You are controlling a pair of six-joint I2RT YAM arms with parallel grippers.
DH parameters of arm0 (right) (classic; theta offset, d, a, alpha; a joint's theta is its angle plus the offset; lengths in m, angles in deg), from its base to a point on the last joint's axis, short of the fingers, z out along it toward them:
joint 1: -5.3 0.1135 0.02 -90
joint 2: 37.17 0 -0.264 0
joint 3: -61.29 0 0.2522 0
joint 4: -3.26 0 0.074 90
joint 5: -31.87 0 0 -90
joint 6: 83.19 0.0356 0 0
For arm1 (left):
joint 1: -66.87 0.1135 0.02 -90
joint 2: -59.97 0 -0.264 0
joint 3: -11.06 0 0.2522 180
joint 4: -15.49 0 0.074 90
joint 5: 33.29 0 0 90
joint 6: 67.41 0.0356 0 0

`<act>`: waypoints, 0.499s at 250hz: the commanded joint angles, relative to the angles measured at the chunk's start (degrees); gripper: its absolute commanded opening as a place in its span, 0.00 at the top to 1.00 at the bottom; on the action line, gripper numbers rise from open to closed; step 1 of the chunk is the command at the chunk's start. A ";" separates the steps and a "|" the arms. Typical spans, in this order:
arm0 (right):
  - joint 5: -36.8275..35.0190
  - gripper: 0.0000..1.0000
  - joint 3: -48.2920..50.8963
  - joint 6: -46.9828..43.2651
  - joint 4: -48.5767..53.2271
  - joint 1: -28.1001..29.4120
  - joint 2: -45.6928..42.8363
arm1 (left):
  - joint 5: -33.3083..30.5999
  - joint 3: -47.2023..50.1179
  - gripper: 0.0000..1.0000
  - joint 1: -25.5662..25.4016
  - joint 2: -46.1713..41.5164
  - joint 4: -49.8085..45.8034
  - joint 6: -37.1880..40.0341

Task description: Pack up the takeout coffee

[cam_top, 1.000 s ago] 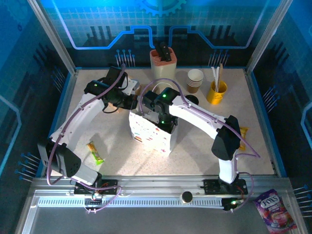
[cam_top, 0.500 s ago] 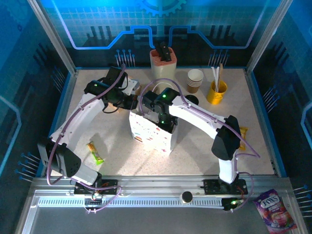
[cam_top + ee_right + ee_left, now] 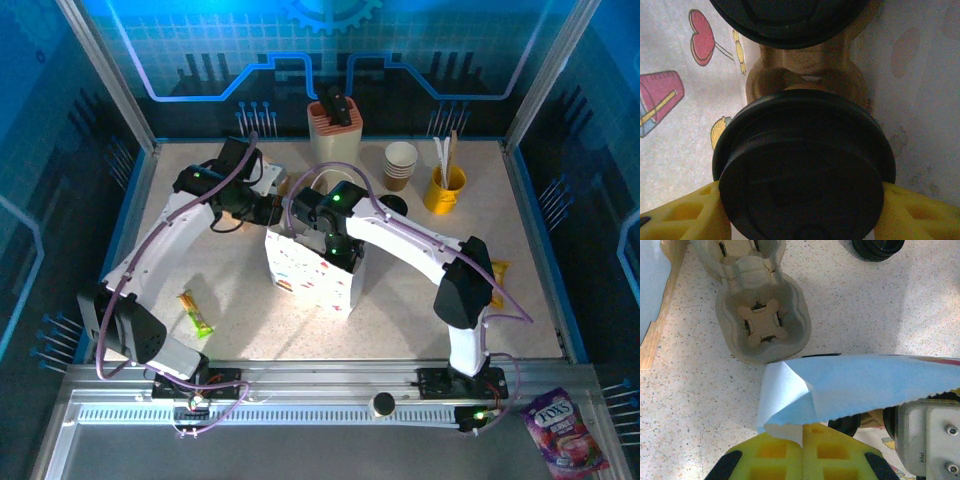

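The speckled table (image 3: 420, 300) carries a white printed paper bag (image 3: 305, 275) standing open at its middle, both arms bent over it; the left gripper (image 3: 802, 432) has its yellow fingers pinched tight on a folded bit of the bag's rim, holding the mouth open; the right gripper (image 3: 800, 210) reaches down inside the bag, its fingers pressed against either side of a takeout coffee (image 3: 802, 170), black lid up; a second lidded cup (image 3: 790, 20) sits just beyond it in the bag. An empty pulp cup carrier (image 3: 762, 325) lies behind the bag; a stack of lidless cups (image 3: 400, 165) stands further right; a snack bar (image 3: 197, 314) lies near the left arm.
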 commanded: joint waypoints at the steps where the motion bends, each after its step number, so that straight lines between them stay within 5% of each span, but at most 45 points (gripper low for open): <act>1: 0.00 0.56 0.29 -0.37 0.80 -0.17 -0.06 | 0.10 1.29 1.00 0.37 -0.36 -0.39 1.16; 125: 0.13 0.57 0.64 -0.29 0.89 -0.16 -0.25 | 0.19 1.29 1.00 0.38 -0.36 -0.40 1.12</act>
